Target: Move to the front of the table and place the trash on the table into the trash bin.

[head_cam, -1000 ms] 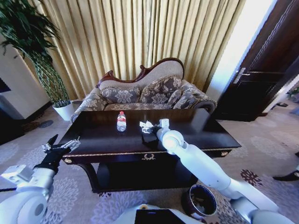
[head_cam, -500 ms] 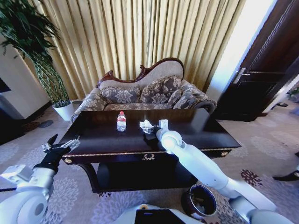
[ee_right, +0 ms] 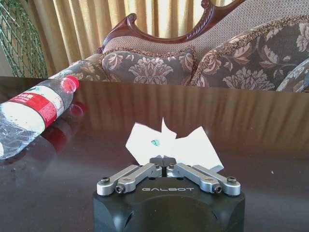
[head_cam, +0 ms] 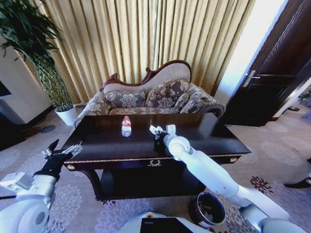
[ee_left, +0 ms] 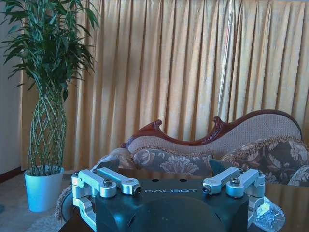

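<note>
Head view: the right arm reaches forward over the table (head_cam: pixel 218 133), its right gripper (head_cam: pixel 159 136) near the middle of the dark top. A crumpled piece of white paper (head_cam: pixel 155 129) sits at the gripper's tip. In the right wrist view the fingertips (ee_right: pixel 163 160) are pressed together, pinching the near edge of the paper (ee_right: pixel 174 143); the rest of the sheet spreads out beyond the tips, low over the glossy surface. Whether the paper touches the wood or is lifted just clear of it cannot be told.

The plastic bottle (head_cam: pixel 126 126), clear with a red-and-white label and a red cap, lies on its side on the table to the left of the paper and apart from the gripper. In the right wrist view the bottle (ee_right: pixel 34 113) appears off to one side, well clear of the fingers.

The trash bin (head_cam: pixel 207 208) stands on the carpet in front of the table, toward the robot's right, beneath the right arm.

The left gripper (head_cam: pixel 62 153) is held off the table's left front corner, with its fingers spread and nothing between them; the left wrist view shows the same released fingers (ee_left: pixel 104 181).

A patterned sofa (head_cam: pixel 150 97) stands behind the table, with a potted plant (head_cam: pixel 48 73) to the left.
</note>
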Controlling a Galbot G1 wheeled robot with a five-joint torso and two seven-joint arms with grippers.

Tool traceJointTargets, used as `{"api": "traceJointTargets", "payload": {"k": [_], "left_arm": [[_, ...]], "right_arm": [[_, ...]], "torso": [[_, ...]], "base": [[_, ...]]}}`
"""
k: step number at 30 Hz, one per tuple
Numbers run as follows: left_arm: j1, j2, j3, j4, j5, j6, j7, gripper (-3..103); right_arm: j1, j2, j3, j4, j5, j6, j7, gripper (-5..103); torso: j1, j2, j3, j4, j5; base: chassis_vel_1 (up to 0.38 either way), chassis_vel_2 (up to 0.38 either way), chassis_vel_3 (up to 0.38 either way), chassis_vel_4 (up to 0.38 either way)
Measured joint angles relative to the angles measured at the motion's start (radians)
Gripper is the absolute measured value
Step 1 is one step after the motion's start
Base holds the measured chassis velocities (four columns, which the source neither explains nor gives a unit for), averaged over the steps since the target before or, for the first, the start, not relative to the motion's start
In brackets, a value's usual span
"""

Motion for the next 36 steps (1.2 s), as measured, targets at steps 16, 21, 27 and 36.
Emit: {"api": "traceJointTargets", "payload": {"k": [16,21,27,36], "left_arm": [[-0.008,0.002,0.001,0.0,-0.005,-0.001,0.001,100],[-0.015,0.007,-0.002,0.0,-0.021,-0.001,0.001,100],[-0.025,0.008,-0.002,0.0,-0.031,-0.001,0.002,100],[-0.032,0.013,-0.009,0.0,-0.047,-0.002,0.003,100]], "right_arm": [[-0.116,-0.072,0.121,0.11,-0.099,0.093,-0.069,0],[-0.219,-0.132,0.262,0.182,-0.148,0.131,-0.127,0],[-0.392,-0.228,0.453,0.316,-0.189,0.183,-0.151,0],[-0.607,-0.24,0.606,0.488,-0.197,0.19,-0.154,0]], "torso": [[0.0,0.0,0.0,0.0,0.0],[0.0,0.0,0.0,-0.0001,0.0003],[0.0,0.0,0.0,-0.0001,0.0001],[0.0,0.0,0.0,0.0001,0.0]], "base": [[0.0,0.0,0.0,0.0],[0.0,0.0,0.0,0.0],[0.0,0.0,0.0,0.0],[0.0,0.0,0.0,0.0]]}}
